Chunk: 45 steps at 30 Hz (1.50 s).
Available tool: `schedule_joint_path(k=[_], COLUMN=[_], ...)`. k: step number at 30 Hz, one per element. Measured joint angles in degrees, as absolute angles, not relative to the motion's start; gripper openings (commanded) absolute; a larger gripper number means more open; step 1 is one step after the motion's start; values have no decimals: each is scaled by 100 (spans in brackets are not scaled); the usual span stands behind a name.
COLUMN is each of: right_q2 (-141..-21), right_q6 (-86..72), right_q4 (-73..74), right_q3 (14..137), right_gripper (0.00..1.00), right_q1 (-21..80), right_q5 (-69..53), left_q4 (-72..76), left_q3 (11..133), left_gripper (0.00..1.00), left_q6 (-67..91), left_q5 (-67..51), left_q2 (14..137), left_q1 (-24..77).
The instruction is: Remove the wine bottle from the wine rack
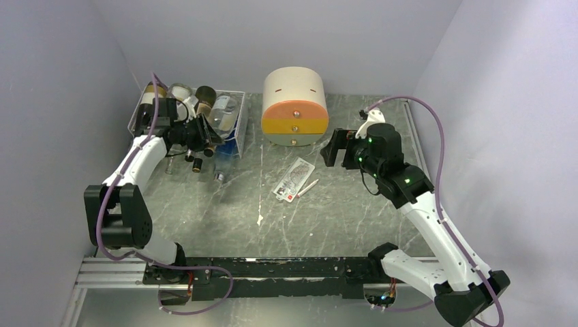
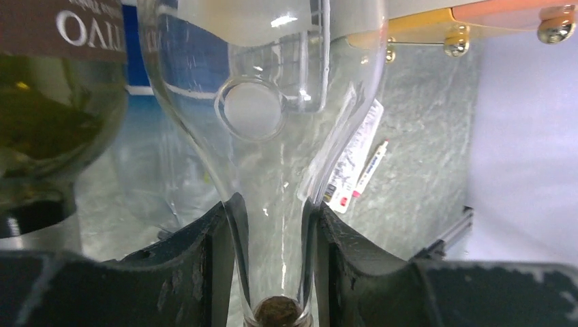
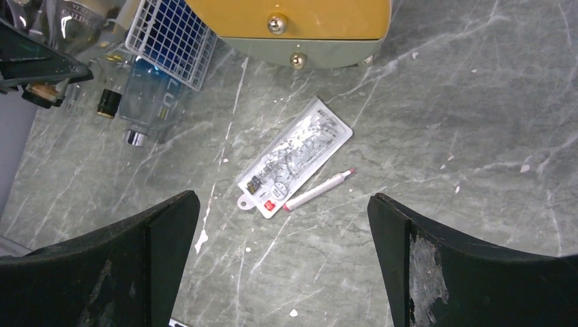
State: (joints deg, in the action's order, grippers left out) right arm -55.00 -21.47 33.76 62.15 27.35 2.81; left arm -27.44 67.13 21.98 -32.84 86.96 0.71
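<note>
left tool (image 2: 272,208) pinching wine bottle (image 2: 266,82) neck, right tool (image 3: 283,201) spread

Grey-green marble with white veins across the table (image 1: 320,225); white wire grid for the wine rack (image 3: 170,41); clear, colourless glass on the wine bottle (image 2: 272,102); olive-green glass under a brown label on the neighbouring bottle (image 2: 54,116); cream over orange and mustard on the drawer cabinet (image 1: 294,105); white pen (image 1: 308,188), tip perhaps pink

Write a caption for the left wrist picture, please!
The left gripper pinches the neck of a clear wine bottle, next to a greenish labelled bottle.
</note>
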Motion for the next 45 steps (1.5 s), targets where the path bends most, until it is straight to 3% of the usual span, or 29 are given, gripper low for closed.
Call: schedule_joint_path(k=[15, 45], right_q2=[-5529, -5655], right_q6=[-2185, -2204], right_q4=[3371, 3273], right_q3=[6143, 6136], right_gripper=[100, 100], right_q1=[2738, 2740], right_q5=[244, 165], left_q4=[-1844, -537], left_q3=[5874, 5081], left_gripper=[7, 7], left_q6=[3437, 5459], left_q5=[-4338, -5264], left_q2=[8272, 7832], left_q1=[-327, -788])
